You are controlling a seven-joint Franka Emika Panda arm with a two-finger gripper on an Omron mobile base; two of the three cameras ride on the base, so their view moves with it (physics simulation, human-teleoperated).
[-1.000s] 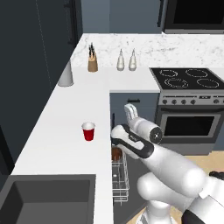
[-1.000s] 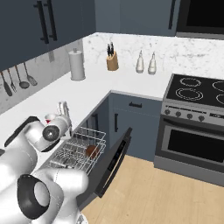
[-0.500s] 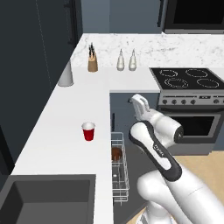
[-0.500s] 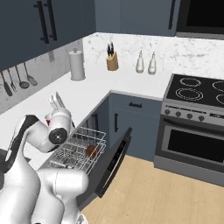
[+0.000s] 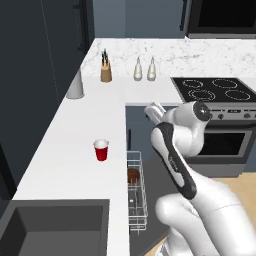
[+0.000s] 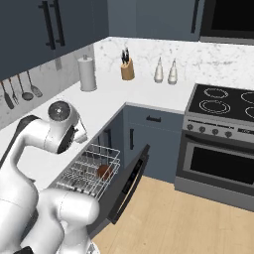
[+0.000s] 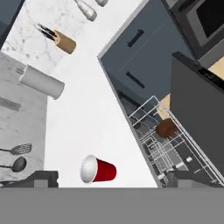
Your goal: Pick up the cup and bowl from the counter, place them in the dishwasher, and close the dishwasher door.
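1 cup [image 5: 101, 150] stands upright on the counter [image 5: 70, 145], red with a pale inside, well back from the front edge and apart from everything else there; in the hand view it shows as a red cup [image 7: 98, 169] with its white mouth turned toward the camera. The bowl [image 6: 103, 171], small and dark brown, already sits in the white wire rack [image 6: 89, 168] of the dishwasher [image 5: 137, 192], whose rack is pulled out over the lowered dishwasher door [image 6: 126, 183]; from the hand view the bowl [image 7: 166, 128] seems to rest near the rack's middle, though its exact slot is hard to tell. The gripper [image 5: 155, 111] hangs high near the counter's front edge, clear of the cup, its 2 fingers spread wide with nothing between them. Further back on the counter stand a knife block [image 5: 105, 72], 2 pale bottles [image 5: 144, 69] and a grey-white canister [image 5: 75, 85]. The stove [image 5: 220, 92] sits to the right, with the oven [image 6: 218, 166] below it.
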